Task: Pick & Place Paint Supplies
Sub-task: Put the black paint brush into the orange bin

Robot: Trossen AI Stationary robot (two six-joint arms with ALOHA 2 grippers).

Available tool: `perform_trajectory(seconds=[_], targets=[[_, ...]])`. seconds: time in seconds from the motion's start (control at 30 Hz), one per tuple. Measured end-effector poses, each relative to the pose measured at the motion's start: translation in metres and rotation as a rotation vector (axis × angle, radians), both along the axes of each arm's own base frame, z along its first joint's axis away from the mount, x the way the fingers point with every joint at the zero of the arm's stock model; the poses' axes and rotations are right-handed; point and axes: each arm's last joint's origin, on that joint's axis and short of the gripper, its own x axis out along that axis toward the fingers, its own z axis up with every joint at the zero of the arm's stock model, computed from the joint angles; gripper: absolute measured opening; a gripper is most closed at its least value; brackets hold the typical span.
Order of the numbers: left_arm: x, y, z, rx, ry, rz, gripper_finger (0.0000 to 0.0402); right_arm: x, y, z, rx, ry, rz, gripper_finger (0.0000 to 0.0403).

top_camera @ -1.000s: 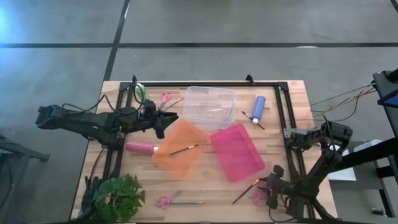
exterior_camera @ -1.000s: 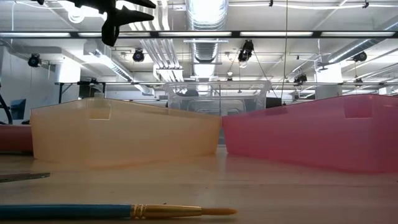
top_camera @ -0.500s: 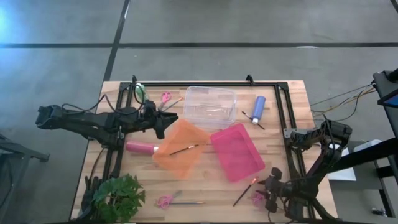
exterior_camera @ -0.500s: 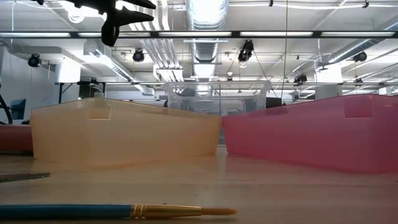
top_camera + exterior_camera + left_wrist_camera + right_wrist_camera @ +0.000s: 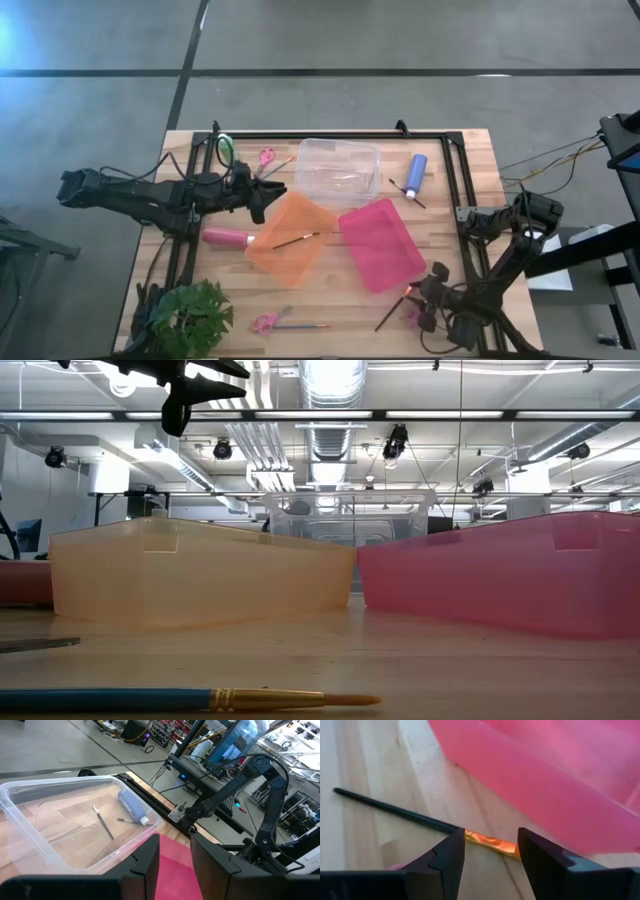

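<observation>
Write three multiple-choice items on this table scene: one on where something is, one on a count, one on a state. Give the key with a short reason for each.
1. Where does the blue paint bottle lie?
A. in the orange tray
B. on the table beside the clear box
C. in the pink tray

2. How many trays or boxes stand on the table?
A. two
B. three
C. five

3. How is the right gripper set over the orange-tipped brush?
A. fingers open, one on each side of the brush
B. shut on a pink bottle
C. fingers open inside the clear box

Key: B, the bottle rests on bare wood right of the clear box. B, the clear box, the orange tray and the pink tray. A, the wrist view shows the brush in the gap between the spread fingers.
</observation>
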Motion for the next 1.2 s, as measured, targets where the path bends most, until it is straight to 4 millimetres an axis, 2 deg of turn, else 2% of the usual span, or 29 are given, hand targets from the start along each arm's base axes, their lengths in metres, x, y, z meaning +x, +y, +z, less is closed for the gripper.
perform_trajectory(seconds=[0.4, 0.77, 1.2], targets=[[0.000, 0.000, 0.000, -0.002, 0.000, -0.011, 0.0120, -0.004, -0.010, -0.010, 0.038, 0.016, -0.059, 0.0178], [0.000, -0.001, 0.000, -0.007, -0.001, -0.018, 0.0121, 0.002, 0.007, -0.007, 0.189, 0.001, 0.004, 0.0178], [0.000, -0.001, 0.000, -0.009, -0.001, -0.029, 0.0121, 0.002, 0.010, -0.006, 0.159, 0.039, 0.069, 0.0178]])
